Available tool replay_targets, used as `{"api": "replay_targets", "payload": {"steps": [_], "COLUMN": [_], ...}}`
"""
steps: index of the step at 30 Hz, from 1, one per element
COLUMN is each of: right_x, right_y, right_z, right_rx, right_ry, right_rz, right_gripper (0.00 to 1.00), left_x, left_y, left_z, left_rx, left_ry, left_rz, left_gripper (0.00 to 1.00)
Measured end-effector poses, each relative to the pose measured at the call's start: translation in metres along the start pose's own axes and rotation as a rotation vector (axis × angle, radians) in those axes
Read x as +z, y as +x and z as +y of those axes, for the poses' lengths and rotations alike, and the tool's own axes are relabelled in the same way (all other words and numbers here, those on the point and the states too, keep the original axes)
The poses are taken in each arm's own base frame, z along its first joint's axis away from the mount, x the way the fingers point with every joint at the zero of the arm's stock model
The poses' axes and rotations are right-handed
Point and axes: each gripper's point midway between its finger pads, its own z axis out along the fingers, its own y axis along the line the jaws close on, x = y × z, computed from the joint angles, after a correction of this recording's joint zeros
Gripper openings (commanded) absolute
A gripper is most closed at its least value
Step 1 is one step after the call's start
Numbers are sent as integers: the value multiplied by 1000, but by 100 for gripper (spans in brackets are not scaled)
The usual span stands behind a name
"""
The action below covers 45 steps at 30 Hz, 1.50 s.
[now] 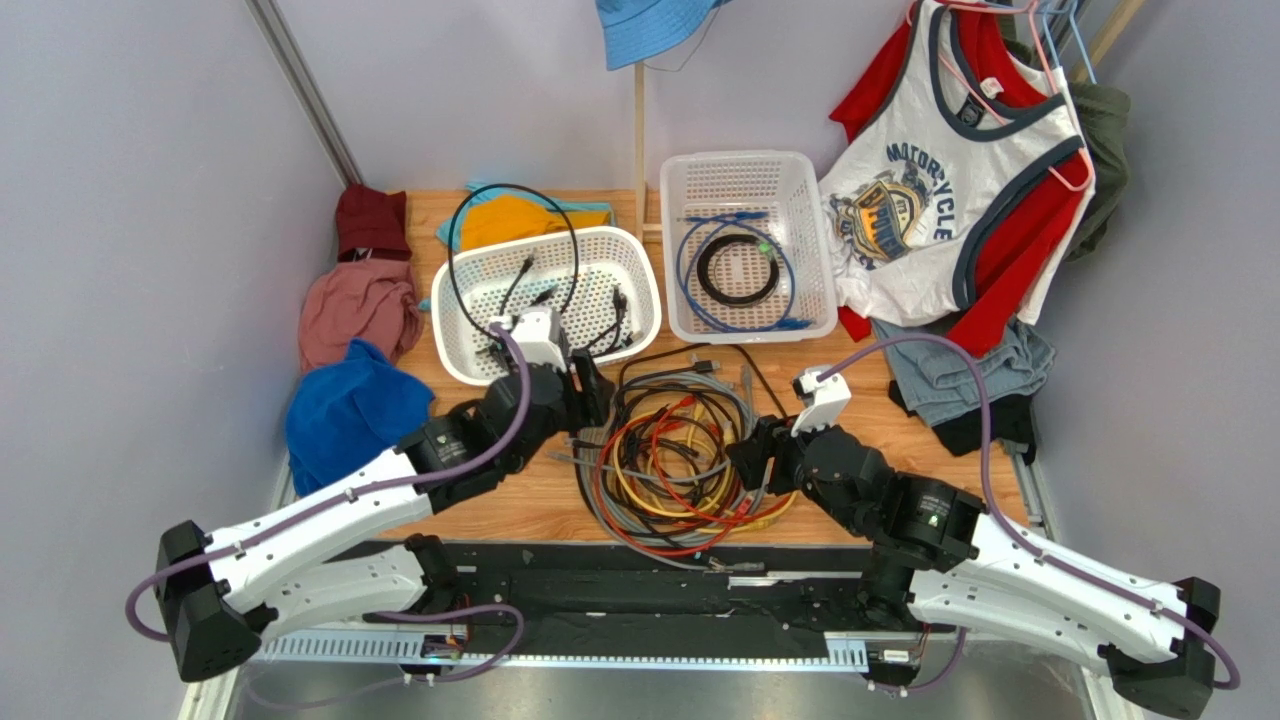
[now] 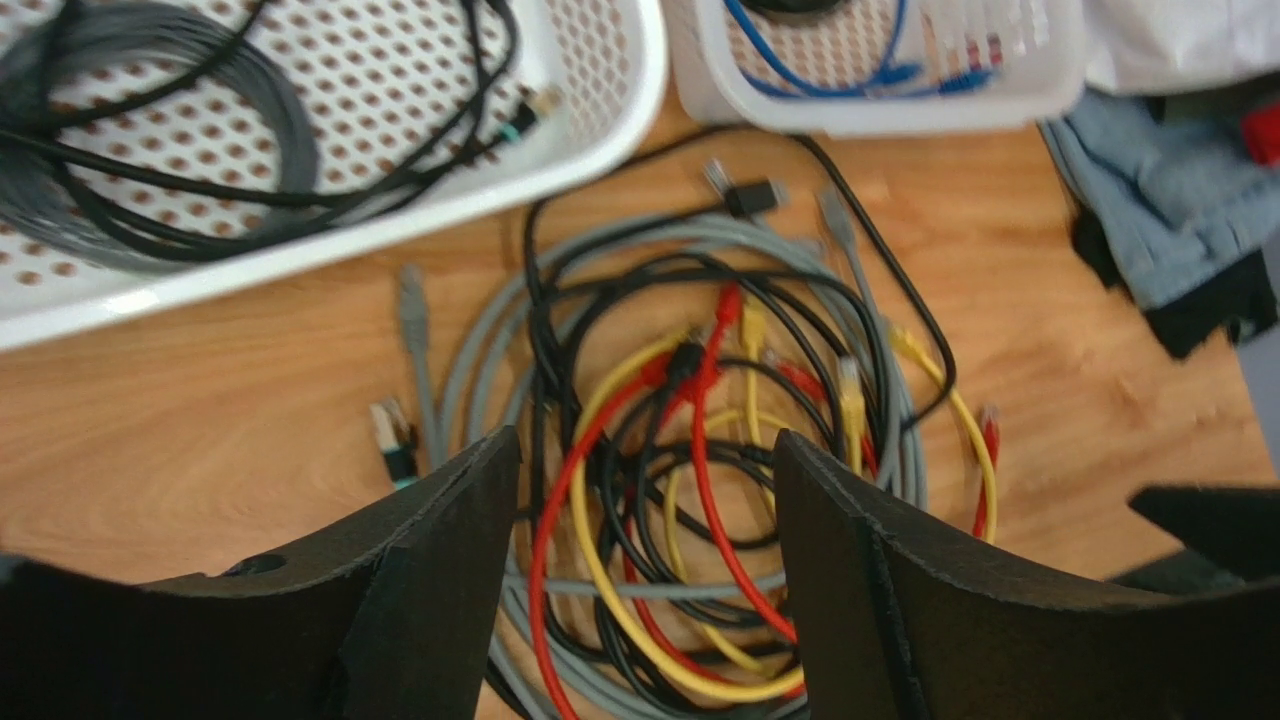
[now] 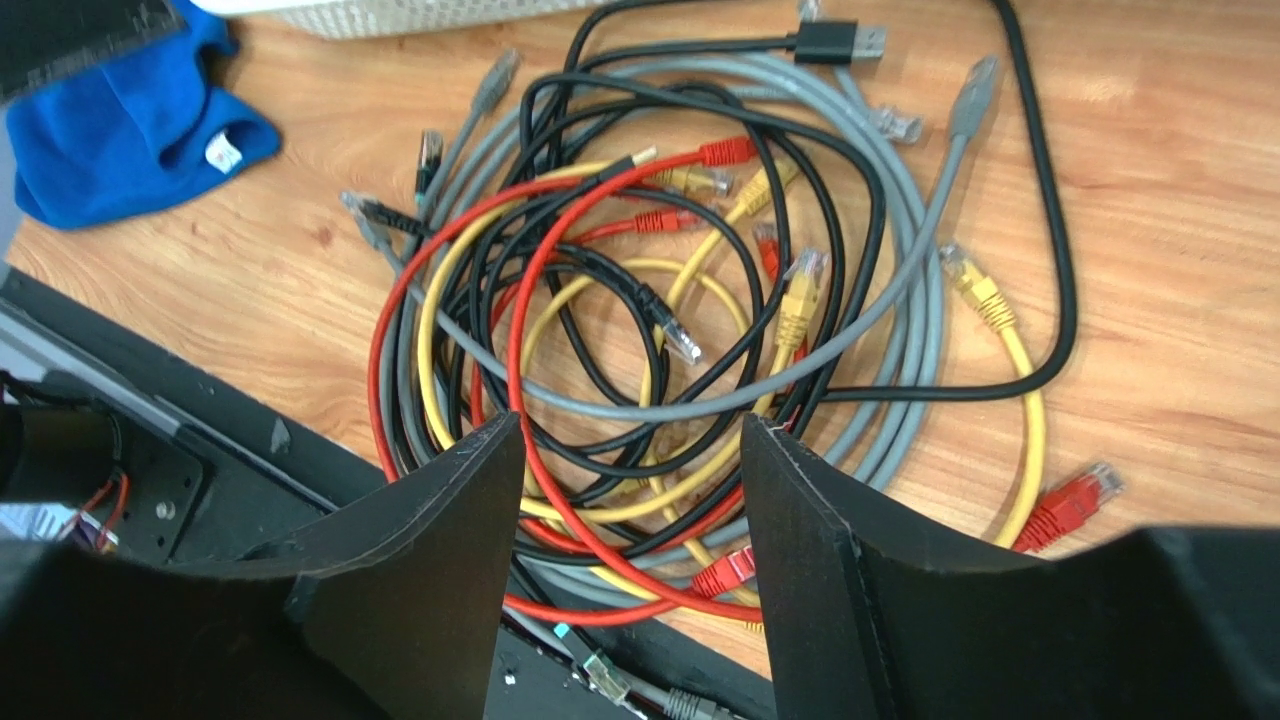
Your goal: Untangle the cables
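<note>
My left pincer [image 2: 643, 453] hangs wide open and my right pincer [image 3: 631, 435] half open over the cables [image 1: 673, 458], gripping nothing. A few are sorted into baskets [image 1: 655, 297], but the big knot's all left to do imo.

Wooden table [image 1: 519, 518], tangled cables [image 1: 676, 450], white baskets [image 1: 747, 158], apparently crumpled clothes [image 1: 355, 408]

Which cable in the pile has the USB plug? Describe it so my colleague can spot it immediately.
On the wooden table, find the tangled cables in front of the two white baskets. At the pile's far edge lies a black cable. It ends in a flat rectangular USB plug with a metal tip, unlike the small grey, red or yellow network plugs around it.
</note>
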Motion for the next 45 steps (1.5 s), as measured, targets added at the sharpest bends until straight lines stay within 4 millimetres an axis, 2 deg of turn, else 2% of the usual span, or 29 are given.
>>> {"api": "replay_targets", "payload": {"steps": [3, 5, 8, 10, 12, 15, 18, 21, 23, 26, 29, 31, 34, 39, 42, 45], "right_x": [3, 6, 13, 19, 29, 45, 59, 72, 80, 91, 105, 116, 131, 142, 146, 150], "right_y": [11, 20, 41, 55, 65, 80, 81, 72, 63, 43, 18, 8, 12, 36, 45, 55], "right_z": [0, 1, 6, 10, 13, 9, 13, 24, 24, 5, -35, -63, -81, -85, -88, -94], "right_rx": [-12, -20, -33, -50, -71, -124, -163, -179, -184, -141, -54, -10, -1, -14, -19, -26], "right_ry": [-8, -16, -53, -68, -61, -4, 18, 25, 55, 130, 249, 332, 392, 395, 404, 421], "right_rz": [35, 65, 127, 178, 217, 282, 314, 306, 282, 240, 202, 201, 242, 326, 352, 379], "right_gripper": [57, 56, 56, 59, 61, 61, 61, 62, 62, 62, 61, 61, 60, 57, 45, 16], "left_x": [-4, -5, -6, -13, -24, -43, -55, -56, -55, -54, -55, -56, -57, -56, -55, -55], "left_y": [25, 44, 70, 79, 74, 50, 35, 40, 48, 63, 70, 69, 69, 78, 85, 86], "left_z": [-17, -18, -2, 12, 19, 18, 19, 25, 29, 39, 43, 43, 43, 46, 48, 48], "left_rx": [29, 27, 11, -4, -38, -118, -174, -185, -188, -188, -195, -204, -216, -218, -214, -214], "left_ry": [53, 67, 43, 28, 34, 87, 118, 100, 86, 63, 55, 59, 67, 63, 62, 65], "left_rz": [55, 93, 141, 152, 132, 54, 9, 24, 41, 72, 88, 87, 86, 102, 118, 123], "left_gripper": [88, 91, 92, 92, 92, 89, 88, 88, 88, 88, 88, 88, 88, 87, 87, 87]}}
